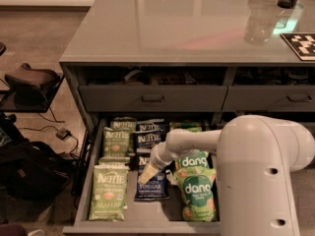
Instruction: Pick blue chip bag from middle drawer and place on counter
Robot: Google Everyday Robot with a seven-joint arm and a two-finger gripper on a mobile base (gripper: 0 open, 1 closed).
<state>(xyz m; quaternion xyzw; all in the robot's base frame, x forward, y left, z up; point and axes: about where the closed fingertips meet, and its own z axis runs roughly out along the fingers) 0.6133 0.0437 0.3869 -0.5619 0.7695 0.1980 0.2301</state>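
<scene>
The middle drawer [93,178] stands pulled open below the counter [172,28]. Inside lie several dark navy blue chip bags [149,140] in a middle column, green Kettle bags [109,191] on the left and green "dang" bags [198,193] on the right. My white arm reaches down into the drawer from the right. My gripper [147,172] hangs just over the front blue chip bag [152,188], its pale fingertips pointing down and left at the bag's upper edge. It holds nothing that I can see.
Two narrower closed drawers with bar handles [152,99] sit above the open one. A dark cup [258,26] and a black-and-white marker board [301,44] stand on the counter's far right. A black bag [29,168] and cables lie on the floor to the left.
</scene>
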